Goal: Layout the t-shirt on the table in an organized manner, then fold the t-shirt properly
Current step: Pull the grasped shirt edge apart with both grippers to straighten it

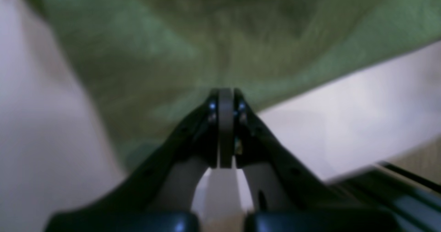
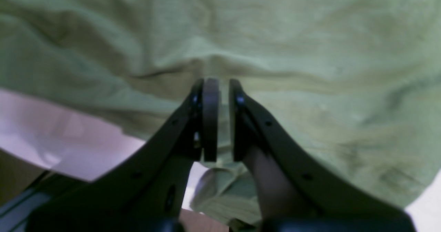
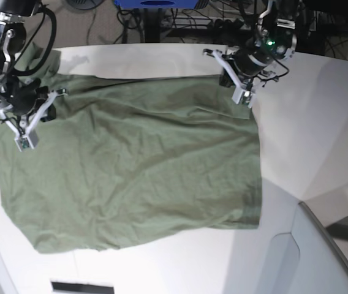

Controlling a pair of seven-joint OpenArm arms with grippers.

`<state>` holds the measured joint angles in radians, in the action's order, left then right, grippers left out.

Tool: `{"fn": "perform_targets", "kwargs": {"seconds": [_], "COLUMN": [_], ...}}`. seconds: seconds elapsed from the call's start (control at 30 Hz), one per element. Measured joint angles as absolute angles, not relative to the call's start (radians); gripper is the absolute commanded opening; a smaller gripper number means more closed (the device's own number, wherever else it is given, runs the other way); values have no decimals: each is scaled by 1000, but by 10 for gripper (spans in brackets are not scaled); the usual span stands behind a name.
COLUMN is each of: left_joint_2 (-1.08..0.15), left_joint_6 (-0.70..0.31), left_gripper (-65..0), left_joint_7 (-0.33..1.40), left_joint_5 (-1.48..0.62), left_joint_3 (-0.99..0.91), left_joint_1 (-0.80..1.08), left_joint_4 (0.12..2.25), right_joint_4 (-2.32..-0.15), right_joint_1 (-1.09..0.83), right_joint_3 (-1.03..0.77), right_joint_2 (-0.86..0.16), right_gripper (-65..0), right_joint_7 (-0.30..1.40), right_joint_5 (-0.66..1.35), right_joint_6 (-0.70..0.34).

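White table (image 3: 321, 122): 1 t-shirt (image 3: 137, 165) (wrinkled), 2 end effectors above it.

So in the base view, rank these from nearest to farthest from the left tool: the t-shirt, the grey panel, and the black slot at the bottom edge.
1. t-shirt: its far right corner sits at the left tool.
2. grey panel: near right corner of the table.
3. black slot: bottom edge, toward the left.
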<state>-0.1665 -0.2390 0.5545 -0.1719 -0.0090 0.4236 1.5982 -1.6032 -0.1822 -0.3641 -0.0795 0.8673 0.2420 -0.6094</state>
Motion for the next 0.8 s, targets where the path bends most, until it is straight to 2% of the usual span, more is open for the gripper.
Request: {"fn": "perform_targets", "kwargs": {"seconds": [0.17, 0.5, 0.7, 0.77, 0.8], "left_joint_2": [-172, -180, -236, -239, -237], "left_joint_6": [-235, -237, -251, -251, -253], "left_gripper": [-650, -650, -650, -650, -650], "left_joint_7": [546, 511, 436, 403, 405], "left_joint_5": [-168, -175, -193, -193, -195], "left_joint_3": [-45, -43, -44, -57, -72], "left_joint_1": [409, 315, 361, 385, 395], "left_joint_4": [1692, 1456, 1444, 1446, 1453], "right_joint_4": [-1603, -1603, -1602, -1602, -1602], "right_joint_1": [-183, -193, -186, -184, -184], "right_joint_3": [-362, -366, -599, -653, -670], "right_joint_2": [-78, -81, -56, -48, -46], "right_gripper": [-591, -590, -585, -542, -491], "right_joint_7": [867, 860, 865, 882, 907], "right_joint_5": [242, 243, 238, 238, 242], "right_joint_6": [-610, -609, -602, -602, -603]}}
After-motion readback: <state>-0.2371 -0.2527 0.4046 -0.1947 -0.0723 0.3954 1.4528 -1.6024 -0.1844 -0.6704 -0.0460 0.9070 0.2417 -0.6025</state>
